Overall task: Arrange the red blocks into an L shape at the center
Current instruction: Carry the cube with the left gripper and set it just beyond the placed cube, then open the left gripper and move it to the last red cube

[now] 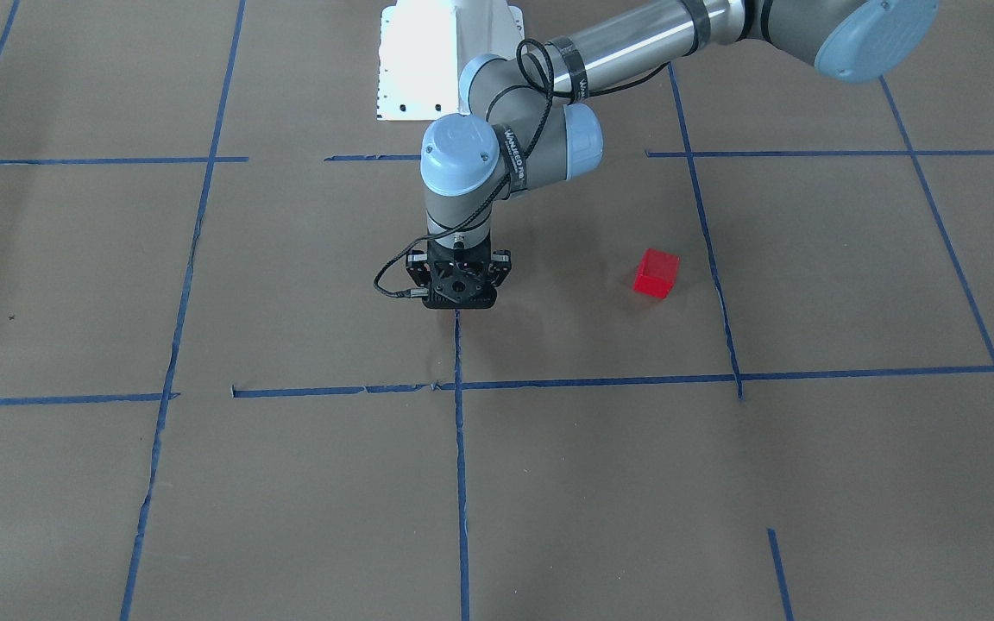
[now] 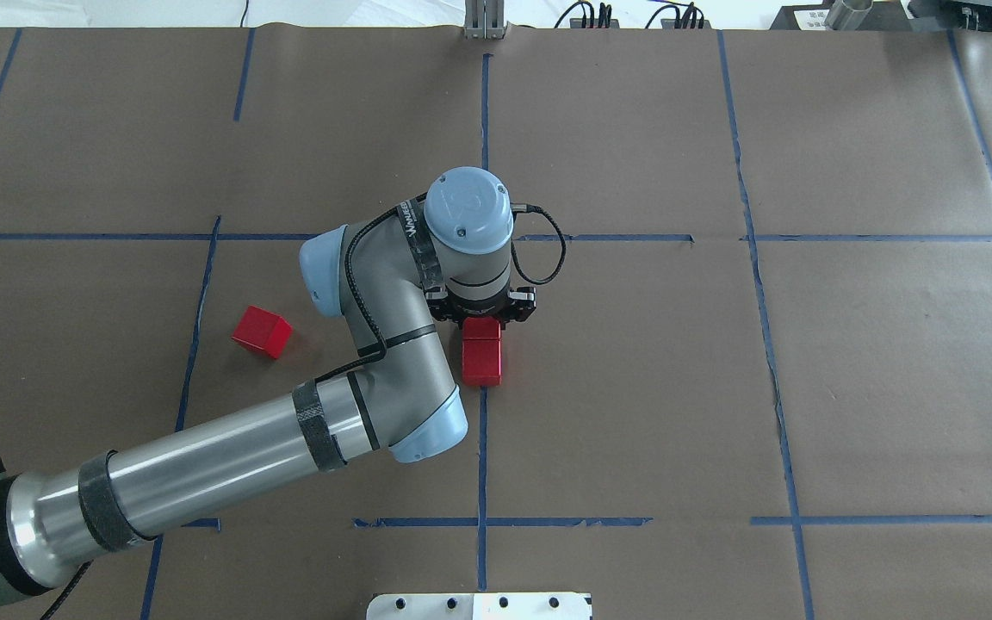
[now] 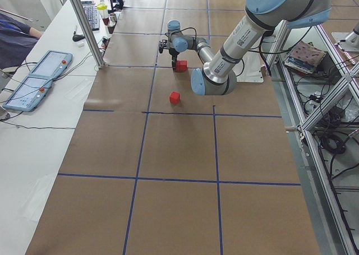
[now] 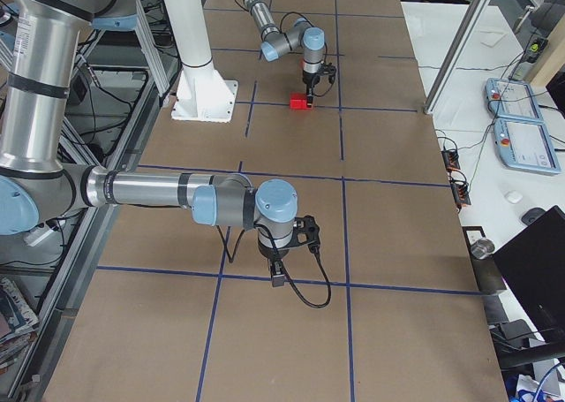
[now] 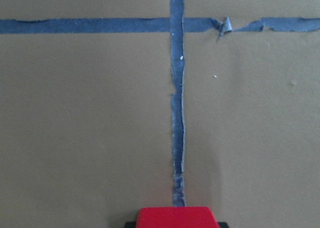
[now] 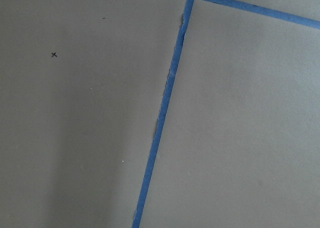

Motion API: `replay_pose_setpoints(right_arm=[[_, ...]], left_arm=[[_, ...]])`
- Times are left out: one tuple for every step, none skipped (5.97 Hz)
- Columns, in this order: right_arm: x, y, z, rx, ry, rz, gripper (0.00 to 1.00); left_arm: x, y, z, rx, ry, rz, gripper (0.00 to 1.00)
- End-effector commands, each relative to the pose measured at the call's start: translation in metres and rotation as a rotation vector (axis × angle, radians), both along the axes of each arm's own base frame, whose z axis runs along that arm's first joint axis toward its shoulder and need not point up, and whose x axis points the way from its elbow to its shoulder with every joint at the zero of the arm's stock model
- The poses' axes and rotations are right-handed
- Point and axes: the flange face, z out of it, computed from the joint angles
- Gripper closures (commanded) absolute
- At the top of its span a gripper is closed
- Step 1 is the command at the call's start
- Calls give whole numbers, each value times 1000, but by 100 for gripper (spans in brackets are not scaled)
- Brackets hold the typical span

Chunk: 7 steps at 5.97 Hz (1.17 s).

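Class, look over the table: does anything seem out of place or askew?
One red block sits alone, apart from the paired red blocks on the blue tape line, and is turned askew to it.

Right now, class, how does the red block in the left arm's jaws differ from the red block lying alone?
The gripped block sits on the blue tape line, touching a second block; the lone block lies off the line, touching nothing. The gripped block is square to that line; the lone block is turned askew. Both are same-size red cubes.
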Motion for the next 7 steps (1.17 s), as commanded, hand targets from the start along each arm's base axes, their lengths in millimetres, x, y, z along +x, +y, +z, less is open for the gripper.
replay_pose_setpoints(right_arm=[[0, 0, 0, -1, 0, 1, 0], [-1, 0, -1, 1, 0, 0, 0], [0, 0, -1, 1, -1, 1, 0], [0, -4, -4, 7, 0, 1, 0], [-1, -4, -3, 6, 0, 1, 0], [-1, -5, -5, 3, -1, 9, 0], [-1, -5, -5, 3, -1, 9, 0]], left_arm=[[2, 3, 1, 2, -1, 6, 19], [1, 3, 3, 3, -3, 8, 0], [-1, 3, -3, 9, 6, 9, 0], [-18, -9, -17, 17, 31, -7, 0], [-43, -20, -24, 5, 8, -22, 0], [-89, -37, -26, -10, 25, 17, 0], [-140, -45, 7, 17, 42, 52, 0]])
